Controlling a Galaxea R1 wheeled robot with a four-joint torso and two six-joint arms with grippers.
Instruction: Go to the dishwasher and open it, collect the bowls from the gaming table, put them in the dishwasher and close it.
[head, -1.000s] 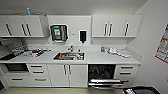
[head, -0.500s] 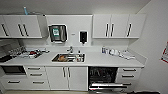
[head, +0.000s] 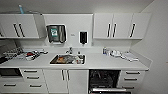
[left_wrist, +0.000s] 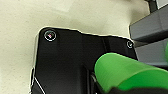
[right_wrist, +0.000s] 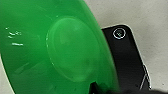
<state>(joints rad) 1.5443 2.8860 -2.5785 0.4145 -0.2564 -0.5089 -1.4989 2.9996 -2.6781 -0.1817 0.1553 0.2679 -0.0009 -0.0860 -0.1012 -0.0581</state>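
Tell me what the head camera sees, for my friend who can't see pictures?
A white kitchen counter holds a steel sink full of dishes, and a dark open dishwasher with wire racks sits below on the right. White cupboards hang on the wall above.

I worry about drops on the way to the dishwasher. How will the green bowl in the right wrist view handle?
The green bowl looks like thin, glossy plastic: probably light and stiff, unlikely to break. Its shiny surface could slide in a pincer. Shallow and round, it might tilt if held by one edge.
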